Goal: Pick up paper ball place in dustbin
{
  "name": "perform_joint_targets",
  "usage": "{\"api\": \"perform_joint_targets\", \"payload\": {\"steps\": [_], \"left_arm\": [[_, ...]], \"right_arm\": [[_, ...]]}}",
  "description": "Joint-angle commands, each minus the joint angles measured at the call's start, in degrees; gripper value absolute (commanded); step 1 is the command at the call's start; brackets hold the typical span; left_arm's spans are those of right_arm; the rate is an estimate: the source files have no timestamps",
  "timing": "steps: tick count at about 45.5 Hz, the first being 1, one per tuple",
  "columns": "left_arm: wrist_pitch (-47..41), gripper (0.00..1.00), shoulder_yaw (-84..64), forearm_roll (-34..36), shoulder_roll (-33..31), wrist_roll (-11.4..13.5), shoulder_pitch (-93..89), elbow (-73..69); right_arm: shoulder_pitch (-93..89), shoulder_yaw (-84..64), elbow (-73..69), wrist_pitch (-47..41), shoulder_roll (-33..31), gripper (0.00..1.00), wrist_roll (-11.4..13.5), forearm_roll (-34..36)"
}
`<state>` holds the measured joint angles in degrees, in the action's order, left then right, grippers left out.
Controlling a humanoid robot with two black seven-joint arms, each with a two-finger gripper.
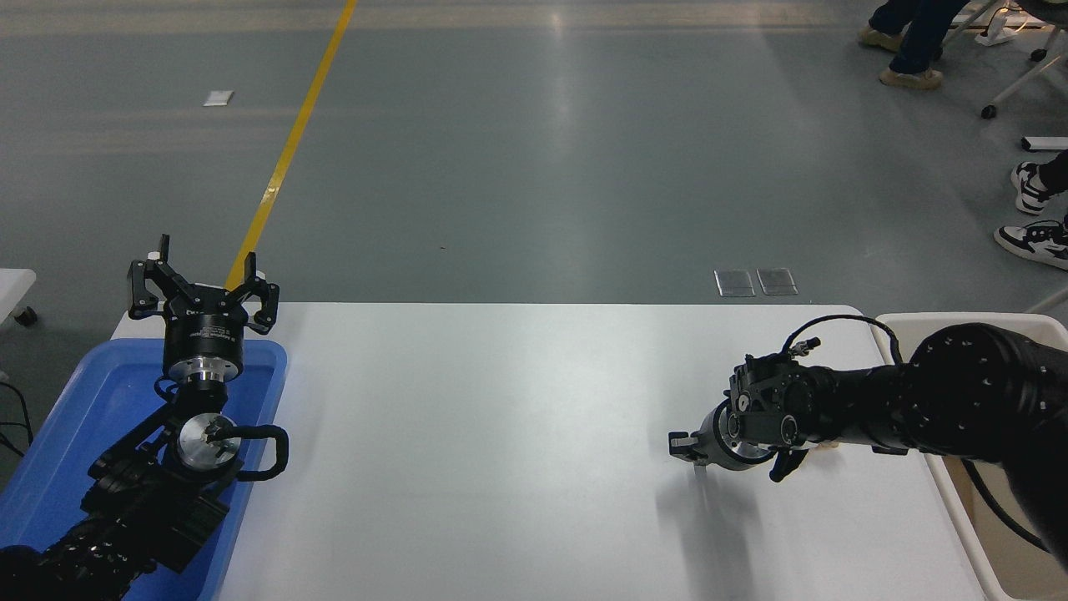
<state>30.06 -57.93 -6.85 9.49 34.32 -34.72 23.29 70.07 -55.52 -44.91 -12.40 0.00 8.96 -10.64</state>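
The left arm is parked at the lower left, above the blue tray. The left gripper points away from the camera, with its fingers spread wide and holding nothing.

The right arm enters from the right edge and reaches leftward over the white surface. The right gripper is low over the surface and points left and downward. Its fingers are seen nearly end-on and partly hidden by the wrist, so their opening cannot be determined, nor whether they hold anything.

Only a small part of the paper ball is visible, behind the right gripper's wrist. The bin stands at the right edge of the surface, just beside it, with most of it covered by the right arm. Legs and shoes of persons appear at the top right on the floor.
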Motion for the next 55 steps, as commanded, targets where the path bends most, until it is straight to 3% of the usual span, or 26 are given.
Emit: {"api": "perform_joint_targets", "payload": {"steps": [1,20,29,30,34,35,36,46,55], "left_arm": [[0.00,0.99,-0.08,-0.09,0.00,-0.04,0.00,0.00],[0.00,0.99,0.36,-0.18,0.09,0.05,-0.09,0.00],[0.00,0.99,0.36,-0.18,0.09,0.05,-0.09,0.00],[0.00,0.99,0.36,-0.18,0.09,0.05,0.00,0.00],[0.00,0.99,0.36,-0.18,0.18,0.05,-0.09,0.00],[0.00,0.99,0.36,-0.18,0.18,0.05,-0.09,0.00],[0.00,0.99,0.36,-0.18,0.18,0.05,-0.09,0.00],[0.00,0.99,0.36,-0.18,0.18,0.05,-0.09,0.00],[-0.09,0.99,0.36,-0.18,0.18,0.05,-0.09,0.00]], "right_arm": [[-0.28,-0.03,0.26,0.01,0.00,0.00,0.00,0.09],[6.39,-0.12,-2.02,-1.13,0.00,0.00,0.09,1.23],[19.91,-1.34,-10.45,-6.49,0.00,0.00,0.09,8.96],[22.02,-1.52,-11.68,-7.37,0.00,0.02,0.09,9.75],[30.81,-1.79,-17.74,-10.36,0.00,0.43,0.26,11.43],[33.18,-1.87,-19.41,-11.23,0.00,0.62,0.44,11.69],[37.99,-1.79,-22.56,-13.24,-1.30,1.00,0.61,11.87],[58.68,-1.00,-32.61,-21.87,-10.98,1.00,0.70,11.78],[65.98,-0.47,-34.63,-28.81,-16.42,1.00,0.79,10.55]]}}
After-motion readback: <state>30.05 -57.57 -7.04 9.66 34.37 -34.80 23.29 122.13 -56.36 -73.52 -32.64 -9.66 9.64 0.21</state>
